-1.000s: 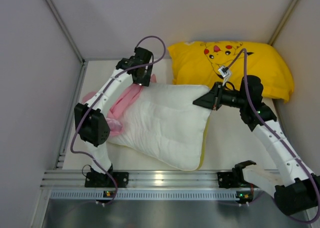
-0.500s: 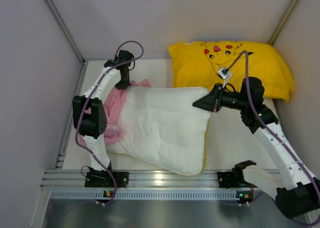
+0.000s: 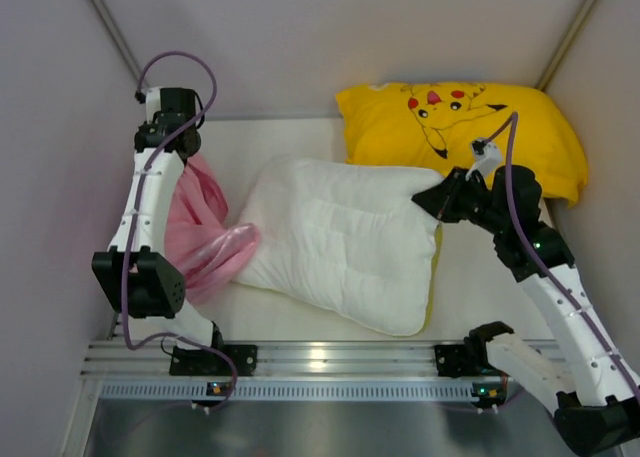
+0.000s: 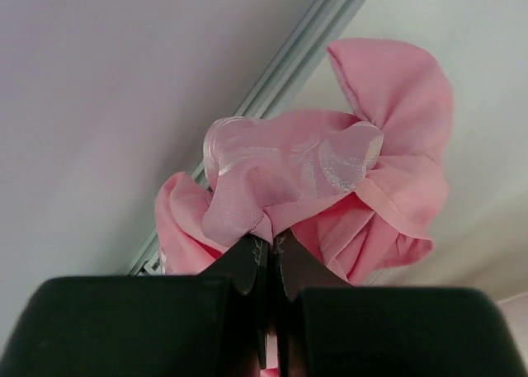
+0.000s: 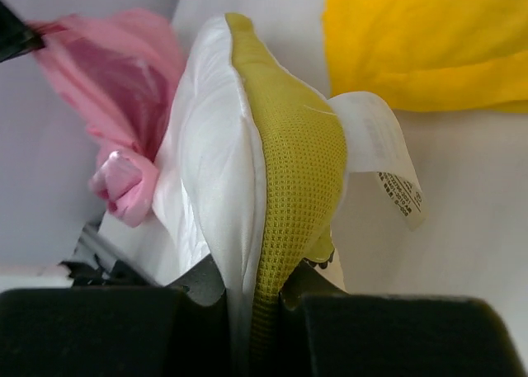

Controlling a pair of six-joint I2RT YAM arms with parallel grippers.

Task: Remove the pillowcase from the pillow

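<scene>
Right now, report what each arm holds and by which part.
Left fingers pinch the pillowcase by a bunched fold. Right fingers clamp the pillow by its yellow-trimmed edge, beside the tag.

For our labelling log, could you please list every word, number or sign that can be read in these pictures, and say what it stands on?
Tag sewn to the white pillow: dark small print near its lower edge, too small to read.
Yellow pillow: a cartoon face only, no words.
Pink pillowcase: no print.
No text can be read anywhere in these views.
</scene>
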